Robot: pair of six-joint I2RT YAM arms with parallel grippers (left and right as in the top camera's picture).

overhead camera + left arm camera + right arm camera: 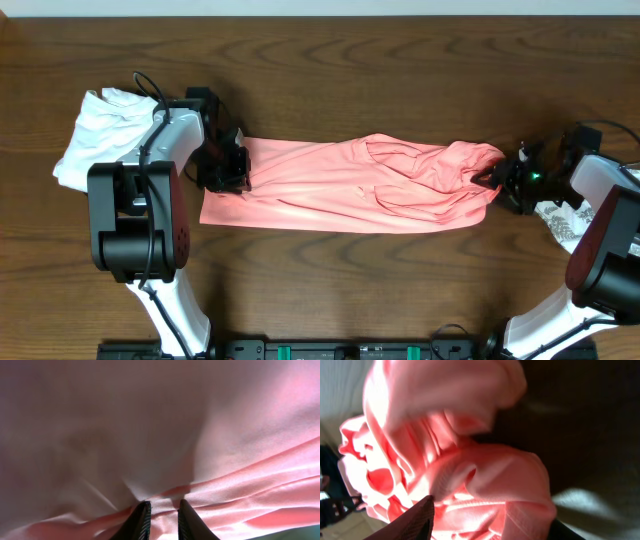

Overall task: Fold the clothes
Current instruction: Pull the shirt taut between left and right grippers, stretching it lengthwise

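Where the garment lies: the salmon-pink garment (340,185) is stretched in a long band across the middle of the wooden table (400,60), flat at its left end and heaped and rumpled at its right.
Left gripper (164,519): at the middle of the garment's left edge, fingers nearly closed, with a thin ridge of cloth pinched in the slit between them.
Right gripper (490,517): at the bunched right end, fingers set wider and still open round a thick wad of folds.
Step in hand: judged to be the straightening before a first fold, with the right end not yet gripped.
Next move: probably calls for gripping the right end and drawing it outward so the heap opens flat; an uneven pull could drag the left edge askew.
Material: thin, soft fabric with a slight sheen, lying in shallow ripples at the left and deep rounded loops at the right.
Surroundings: a crumpled white garment (95,135) lies beside the left arm and a white cloth with a grey print (560,222) by the right arm; neither seems to touch the pink one.
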